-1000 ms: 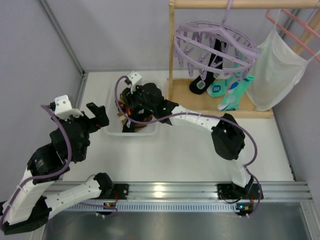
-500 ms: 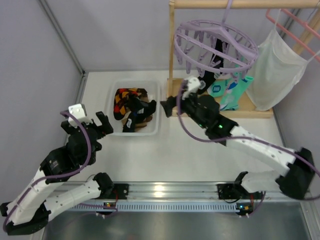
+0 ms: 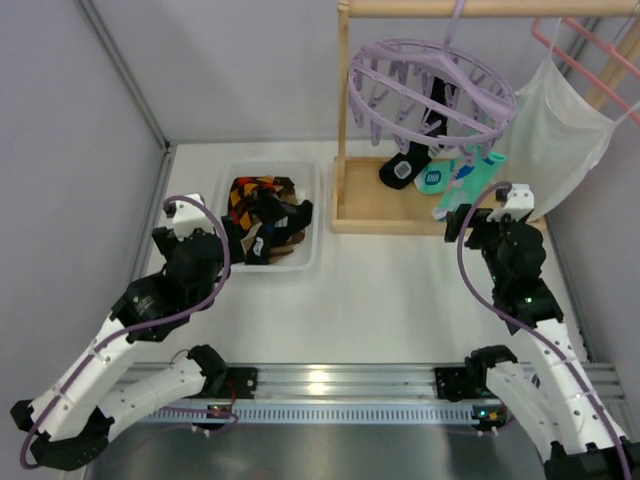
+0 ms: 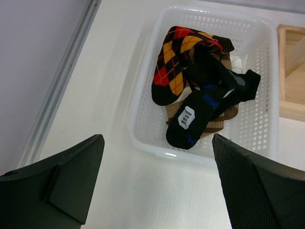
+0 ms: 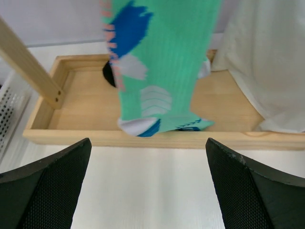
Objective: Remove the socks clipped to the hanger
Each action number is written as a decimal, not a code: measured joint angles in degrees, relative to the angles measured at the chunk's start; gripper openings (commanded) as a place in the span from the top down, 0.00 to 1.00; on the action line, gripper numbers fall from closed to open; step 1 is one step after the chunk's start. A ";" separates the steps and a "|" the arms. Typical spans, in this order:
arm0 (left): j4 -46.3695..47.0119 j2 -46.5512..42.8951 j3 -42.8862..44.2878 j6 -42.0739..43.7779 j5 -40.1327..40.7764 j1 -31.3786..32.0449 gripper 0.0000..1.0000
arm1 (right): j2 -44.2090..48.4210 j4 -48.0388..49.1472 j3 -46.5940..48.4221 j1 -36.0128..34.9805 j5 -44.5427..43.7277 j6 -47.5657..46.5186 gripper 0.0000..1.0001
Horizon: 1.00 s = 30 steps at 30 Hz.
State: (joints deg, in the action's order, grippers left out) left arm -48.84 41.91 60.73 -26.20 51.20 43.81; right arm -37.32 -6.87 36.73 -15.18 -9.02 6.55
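soft mint-teal knit socks [image 3: 468, 185] and a black sock [image 3: 405, 165] hang clipped under the round lavender plastic hanger [image 3: 432, 85], far right. they look light, limp and stretchy; best pinched mid-leg and drawn down off the pegs. the right gripper [image 5: 147, 152] faces a mint one, jaws wide apart and empty; the left gripper [image 4: 157, 143], likewise wide and empty, faces the white plastic basket [image 4: 200, 12]. the logo patches are unreadable.

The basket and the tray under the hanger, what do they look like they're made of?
The basket looks like white moulded plastic, slightly glossy, with gridded perforated walls. The tray looks like pale wood, probably unfinished: matte, with faint grain showing.
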 measured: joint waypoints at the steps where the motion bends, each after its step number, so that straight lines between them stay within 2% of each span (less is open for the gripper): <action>1: 0.02 0.00 -0.04 0.20 -0.44 -0.04 0.02 | -0.72 -0.22 -0.02 3.61 1.51 0.63 0.01; 3: 0.09 0.00 -0.11 0.46 -1.25 -0.07 0.02 | -2.71 0.96 -0.02 10.91 5.35 1.68 0.01; 6: 0.31 0.00 -0.13 0.79 -2.16 -0.17 0.01 | -6.36 7.61 -1.99 17.29 11.96 2.05 0.01; 9: 0.57 0.00 -0.26 1.11 -3.23 -0.17 0.02 | -10.43 15.54 -5.70 18.78 18.18 1.79 0.01; 14: 1.36 0.00 -0.50 1.95 -5.33 -0.20 0.01 | -19.78 24.55 -5.51 19.65 24.81 -0.98 0.00; 18: 2.10 0.00 -0.72 2.36 -6.80 -0.20 0.02 | -26.47 38.53 -5.62 26.10 35.95 1.07 0.01; 21: 2.19 0.00 -0.87 2.47 -7.39 -0.20 0.01 | -31.23 47.17 -5.38 30.36 41.53 2.97 0.05; 26: 2.32 -0.02 -0.98 2.78 -8.17 -0.20 0.01 | -40.04 59.36 -4.81 31.04 51.49 7.85 0.14; 29: 2.36 -0.07 -1.01 2.89 -8.37 -0.20 0.02 | -43.91 68.43 -4.85 30.64 55.93 12.96 0.25; 30: 2.36 -0.07 -1.01 2.97 -8.37 -0.20 0.01 | -44.98 70.73 -4.85 30.53 57.09 14.99 0.35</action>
State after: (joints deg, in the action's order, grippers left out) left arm -46.48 41.85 59.72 -23.22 42.83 43.62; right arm -82.30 63.86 31.88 15.35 48.07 21.54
